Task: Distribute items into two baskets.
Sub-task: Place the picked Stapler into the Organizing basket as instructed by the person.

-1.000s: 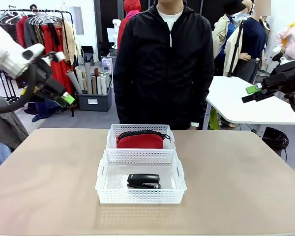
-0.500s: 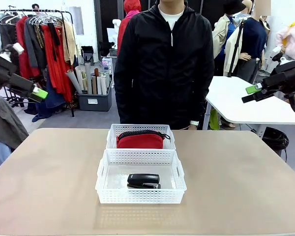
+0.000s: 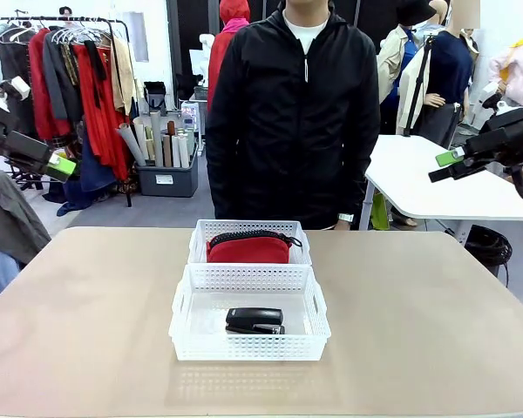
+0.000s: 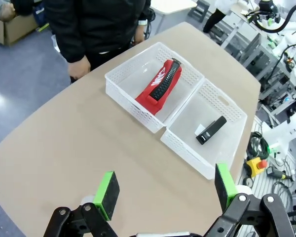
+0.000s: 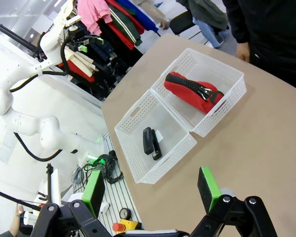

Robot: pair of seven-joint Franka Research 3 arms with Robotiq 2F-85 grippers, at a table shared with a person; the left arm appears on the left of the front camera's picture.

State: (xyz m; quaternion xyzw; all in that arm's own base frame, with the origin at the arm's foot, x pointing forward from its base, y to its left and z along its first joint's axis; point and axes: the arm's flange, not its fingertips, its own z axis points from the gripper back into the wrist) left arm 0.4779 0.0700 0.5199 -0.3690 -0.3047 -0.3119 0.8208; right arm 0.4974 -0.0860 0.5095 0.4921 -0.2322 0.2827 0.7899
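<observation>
Two white lattice baskets stand end to end at the table's middle. The far basket (image 3: 200, 241) holds the red pouch (image 3: 248, 249), which fills nearly its whole width. A black stapler (image 3: 254, 320) lies on the floor of the near basket (image 3: 184, 305). My left gripper (image 3: 59, 166) hangs open high off the table's left edge. My right gripper (image 3: 442, 165) hangs open high to the right. From the left wrist, open left gripper (image 4: 166, 185), pouch (image 4: 160, 85) and stapler (image 4: 211, 130) lie far below. The right wrist's open right gripper (image 5: 151, 189) likewise looks down on pouch (image 5: 193, 94) and stapler (image 5: 150, 141).
A person in a black jacket (image 3: 292, 113) stands at the far edge right behind the baskets, arms down. The tan table (image 3: 87, 313) is bare on both sides of the baskets. A white table (image 3: 414, 178) and a clothes rack (image 3: 78, 78) stand behind.
My left gripper has drawn back leftward, out past the table's left edge, still open. The right arm, the baskets and the items have not moved.
</observation>
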